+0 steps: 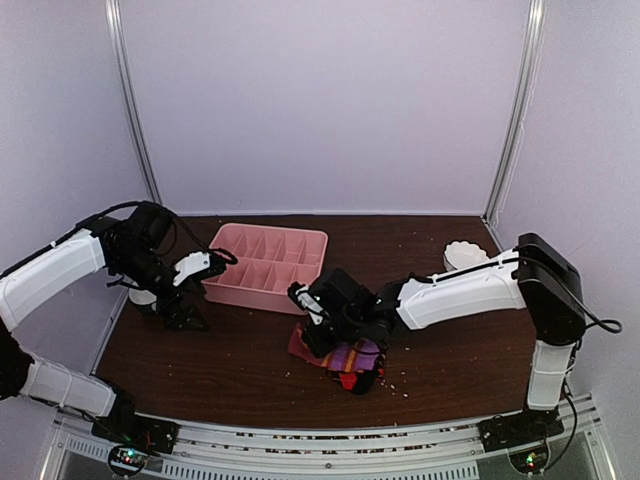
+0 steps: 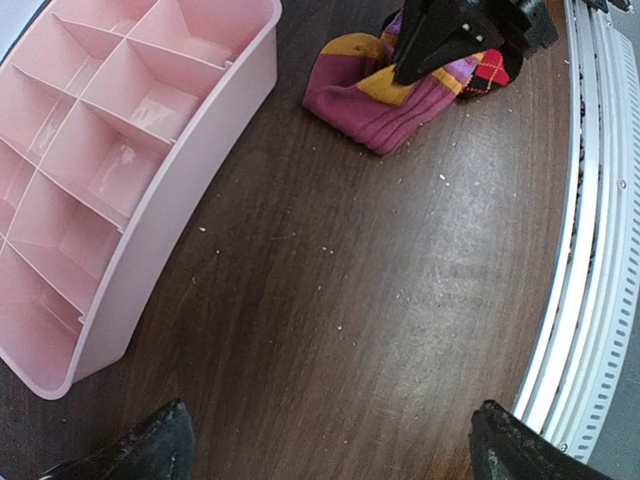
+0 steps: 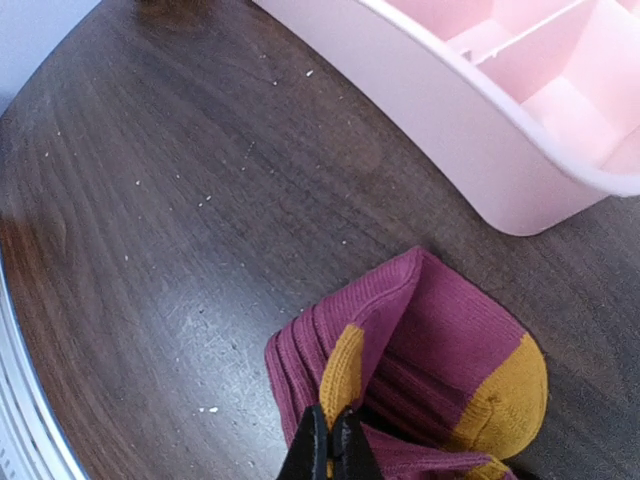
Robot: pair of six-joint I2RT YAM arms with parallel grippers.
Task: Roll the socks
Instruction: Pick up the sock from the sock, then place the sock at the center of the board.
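Observation:
The socks [image 1: 347, 357] lie bunched on the dark table in front of the pink tray [image 1: 262, 297], purple with orange bands and a diamond-patterned part. My right gripper [image 1: 318, 335] is down on their left side. In the right wrist view its jaws [image 3: 335, 442] are pressed together on an orange-banded fold of the socks [image 3: 440, 330]. The left wrist view shows the socks [image 2: 365, 105] far off under the right gripper [image 2: 440, 45]. My left gripper [image 1: 183, 305] hovers left of the tray, open, its fingertips [image 2: 160, 445] wide apart over bare wood.
The pink tray [image 2: 190, 215] with several compartments stands at the back centre, its corner [image 3: 500, 170] close to the socks. A white ribbed object [image 1: 462, 255] sits at the back right. A metal rail [image 2: 590, 260] runs along the near table edge. Small crumbs dot the wood.

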